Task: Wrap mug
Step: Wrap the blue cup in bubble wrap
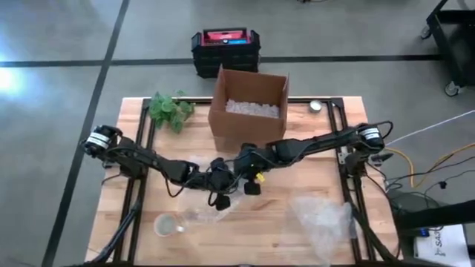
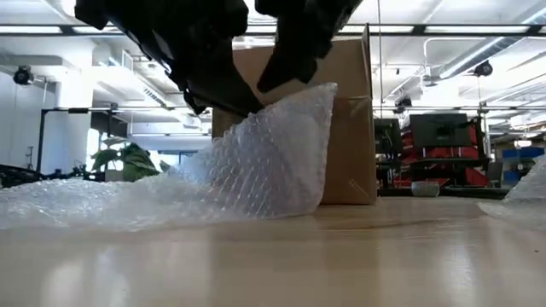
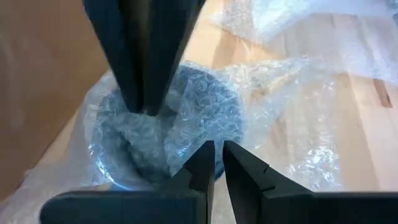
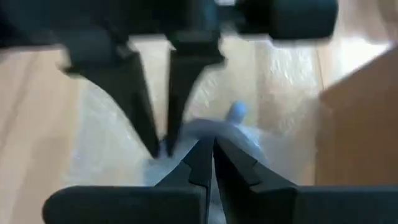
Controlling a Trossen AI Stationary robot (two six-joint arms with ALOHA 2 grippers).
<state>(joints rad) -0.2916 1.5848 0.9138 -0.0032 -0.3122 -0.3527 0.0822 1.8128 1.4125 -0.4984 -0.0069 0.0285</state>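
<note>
A sheet of bubble wrap (image 2: 256, 170) lies over the dark mug (image 3: 199, 106), which shows only dimly through it at the table's middle, in front of the cardboard box. The sheet rises to a peak and its lower edges lie spread on the table. My left gripper (image 3: 217, 155) and my right gripper (image 4: 208, 152) meet fingertip to fingertip above the mug, the left one shut on the wrap, the right one shut just above it. In the high view the left gripper (image 1: 217, 184) comes in from the left and the right gripper (image 1: 245, 176) from the right. My left gripper pinches a gathered fold of the bubble wrap (image 3: 198, 138) between its two fingers, right above the mug, slanting down from the table's left. The wrap stands up in a peak (image 2: 294, 107) below the fingers. My right gripper is shut just above the wrap (image 3: 144, 115) beside the left one, slanting down from the table's right. How many layers the left one holds cannot be told.
An open cardboard box (image 1: 249, 107) with white filling stands just behind the mug. A green plant (image 1: 171, 111) lies at the far left and a small round thing (image 1: 315, 106) at the far right. A second bubble wrap sheet (image 1: 323, 219) lies near right, a clear round object (image 1: 167, 225) near left.
</note>
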